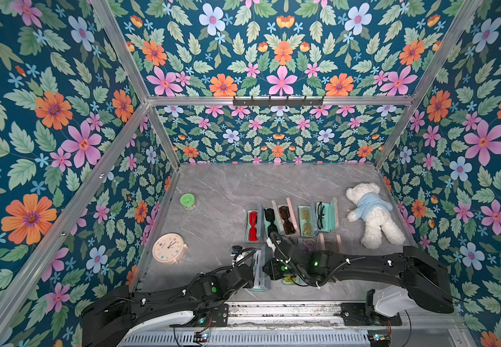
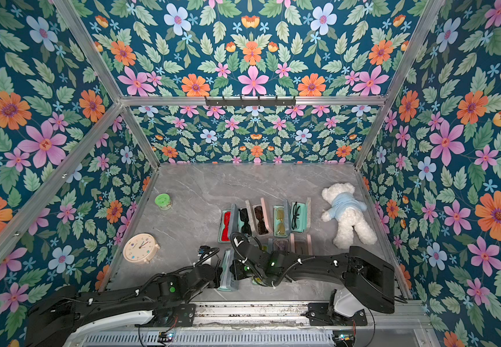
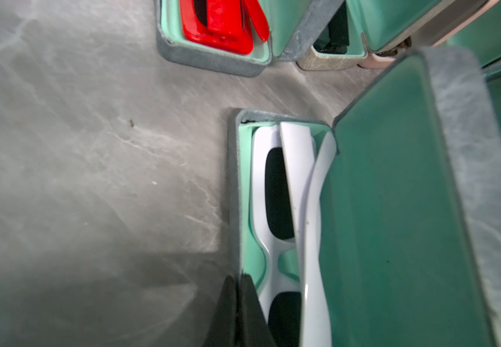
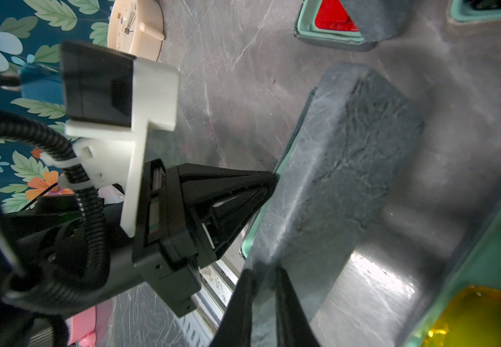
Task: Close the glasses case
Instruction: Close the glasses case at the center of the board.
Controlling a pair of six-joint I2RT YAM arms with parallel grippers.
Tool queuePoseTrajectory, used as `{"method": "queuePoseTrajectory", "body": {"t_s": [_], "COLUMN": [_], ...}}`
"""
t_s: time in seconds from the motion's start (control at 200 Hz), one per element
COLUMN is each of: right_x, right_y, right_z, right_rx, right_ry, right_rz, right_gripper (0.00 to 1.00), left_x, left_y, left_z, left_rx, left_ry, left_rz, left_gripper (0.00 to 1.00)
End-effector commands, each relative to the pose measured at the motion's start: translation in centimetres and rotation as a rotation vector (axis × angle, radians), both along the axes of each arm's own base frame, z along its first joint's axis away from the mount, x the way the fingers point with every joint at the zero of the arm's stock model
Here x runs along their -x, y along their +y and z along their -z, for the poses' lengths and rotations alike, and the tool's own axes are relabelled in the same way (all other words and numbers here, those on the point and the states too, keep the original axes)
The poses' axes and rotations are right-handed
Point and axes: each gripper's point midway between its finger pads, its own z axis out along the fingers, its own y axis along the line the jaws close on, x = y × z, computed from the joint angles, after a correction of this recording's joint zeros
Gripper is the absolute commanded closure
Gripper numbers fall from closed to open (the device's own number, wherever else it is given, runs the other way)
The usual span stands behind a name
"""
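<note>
Grey-covered, mint-lined case at lower centre of both top views, on the bench, with its lid standing near upright. The left gripper, at the bottom edge of the left wrist view, is pinched shut on the case wall opposite the hinge. The right gripper, at bottom centre of the right wrist view, is clamped on the lid's free edge. White glasses lie inside, and one temple rides high along the hinge side, against the lid.

Probable faults:
- (a) The lid, swung down, would meet the left gripper sitting over the rim and jam unless that hold is let go in time.
- (b) The raised temple may be trapped under the lid, leaving the case ajar or stressing the frame.
- (c) The narrow hold on the lid's edge may slip, letting the lid spring back.
- (d) With the wall released early, the light case may skid on the smooth bench.
- (e) The next case, at right of the right wrist view, lies just beside the right arm and may be knocked.
</note>
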Motion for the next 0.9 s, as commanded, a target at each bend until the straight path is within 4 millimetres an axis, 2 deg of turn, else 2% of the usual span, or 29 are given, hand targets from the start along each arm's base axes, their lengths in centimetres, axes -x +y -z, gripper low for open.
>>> {"method": "queuePoseTrajectory", "body": {"t_s": [0.0,0.895], "right_x": [0.49,0.47], "right_y": [-0.98,-0.53], "right_z": [1.49,2.07], "right_rx": [0.061,0.073], "right_ry": [0.025,0.032], "right_rz": [-0.001,-0.001], "right_gripper": [0.84,0.84], "left_x": [0.40,0.34], "left_y": [0.12,-0.05], "left_z": [0.33,0.11], "left_rx": [-0.009,-0.008], "left_ry": [0.021,0.012], "left_rz": [0.007,0.006], "left_gripper": [0.95,0.95]}}
